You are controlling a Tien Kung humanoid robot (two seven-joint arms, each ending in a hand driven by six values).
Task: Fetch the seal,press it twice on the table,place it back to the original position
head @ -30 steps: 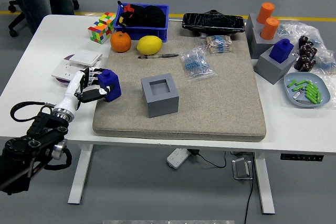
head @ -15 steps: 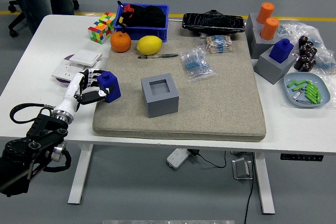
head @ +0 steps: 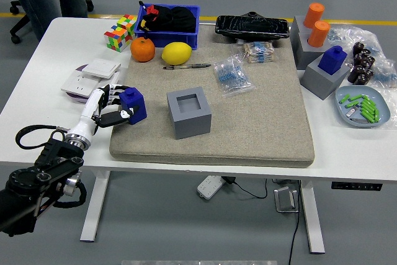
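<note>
Left hand (head: 110, 111) grips the blue seal (head: 133, 105) at the mat's (head: 248, 122) left edge, left of centre frame. The empty grey holder (head: 188, 112) lies directly right, nearby.

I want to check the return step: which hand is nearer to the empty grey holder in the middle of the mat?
Left. The left hand grips the blue seal just left of the grey holder. The right hand is not in view.

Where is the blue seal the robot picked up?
The blue seal is in the left robot hand, at the beige mat's left edge, left of the empty grey holder.
</note>
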